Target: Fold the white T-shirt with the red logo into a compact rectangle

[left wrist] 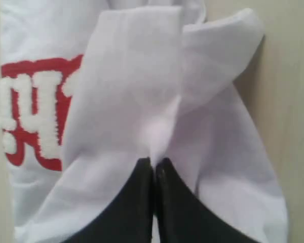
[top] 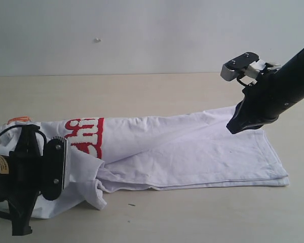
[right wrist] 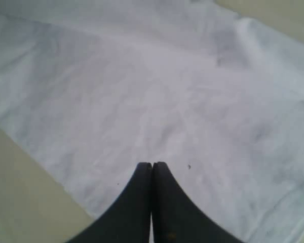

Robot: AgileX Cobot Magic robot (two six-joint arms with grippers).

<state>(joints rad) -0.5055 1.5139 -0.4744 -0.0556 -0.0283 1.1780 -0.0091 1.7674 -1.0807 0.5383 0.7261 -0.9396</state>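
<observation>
On the pale counter [top: 142, 91], the white T-shirt [top: 192, 147] lies folded lengthwise, with a black arm at each end.
Its collar end, marked by an orange tag [top: 19, 120], sits at the left of the exterior view and its hem at the right. The red logo [top: 86, 135] shows only its first letters beside a fold. The left jaws are pressed together on a puckered fold of the white cloth, just beside the logo. The right jaws are closed tight with nothing between them, over plain cloth near the hem end; they do not touch it.
</observation>
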